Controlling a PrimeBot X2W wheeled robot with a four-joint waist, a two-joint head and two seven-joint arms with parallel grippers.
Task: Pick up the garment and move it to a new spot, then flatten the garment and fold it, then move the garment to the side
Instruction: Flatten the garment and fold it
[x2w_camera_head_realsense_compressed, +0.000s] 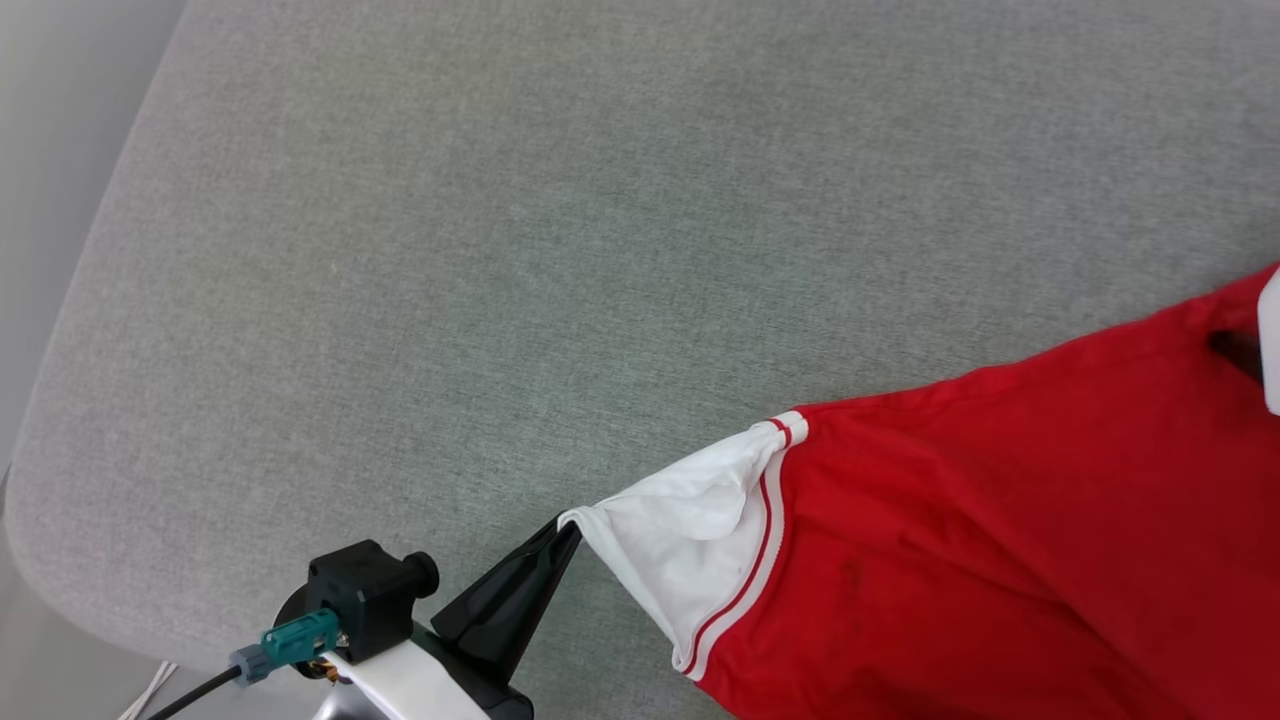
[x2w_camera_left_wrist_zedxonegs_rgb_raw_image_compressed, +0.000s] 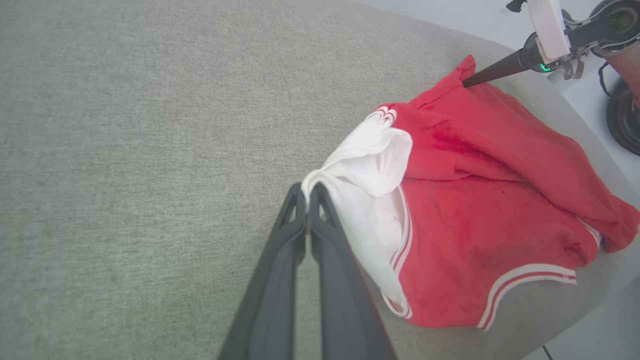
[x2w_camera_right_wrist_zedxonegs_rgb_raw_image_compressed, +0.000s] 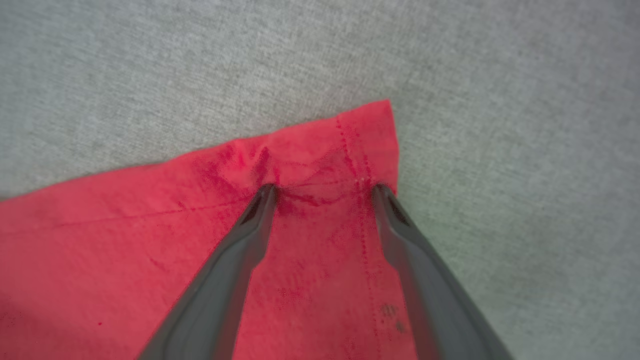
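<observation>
- Right now the red basketball jersey (x2w_camera_head_realsense_compressed: 950, 520) lies rumpled on the grey fabric-covered surface (x2w_camera_head_realsense_compressed: 500, 250). In the head view it is toward the robot's right and runs off the right and bottom edges.
- On the near side, the left jaws are closed, pinching the outer edge of the jersey's white short sleeve (x2w_camera_head_realsense_compressed: 680, 540). The cloth is drawn to a point where the dark fingertips (x2w_camera_left_wrist_zedxonegs_rgb_raw_image_compressed: 300, 200) meet.
- White-and-red striped trim (x2w_camera_left_wrist_zedxonegs_rgb_raw_image_compressed: 525, 280) edges the sleeve seam and the jersey's lower border in the left wrist view.
- By contrast, the right jaws stand wide apart and grip nothing. Their tips rest on red cloth just inside a hemmed corner (x2w_camera_right_wrist_zedxonegs_rgb_raw_image_compressed: 370, 130), with a stitched line running between them.
- That corner is at the jersey's far end, well apart from the pinched sleeve.
</observation>
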